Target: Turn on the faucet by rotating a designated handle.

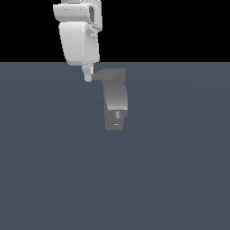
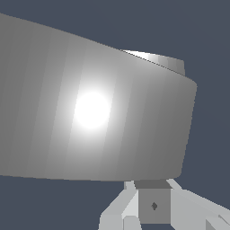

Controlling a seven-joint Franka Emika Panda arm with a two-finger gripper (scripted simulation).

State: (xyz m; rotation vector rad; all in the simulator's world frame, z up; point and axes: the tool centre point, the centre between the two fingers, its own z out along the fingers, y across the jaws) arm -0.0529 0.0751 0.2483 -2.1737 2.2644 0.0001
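The grey faucet [image 1: 116,102] stands on the floor in the middle of the exterior view, with a curved body and a blocky lower end. Its flat handle [image 1: 109,75] sticks out from the top toward the exterior view's left, ending in a pointed tip. My gripper [image 1: 88,77] hangs down from the white arm, and its fingertips are right at the handle's tip, on its left side. The fingers look pressed together with nothing between them. In the wrist view a large grey faucet surface [image 2: 94,112] fills most of the picture, just beyond my gripper [image 2: 153,206].
The flat dark blue-grey floor [image 1: 54,170] spreads all around the faucet. The white arm [image 1: 78,36] comes down from above at the back. Nothing else shows.
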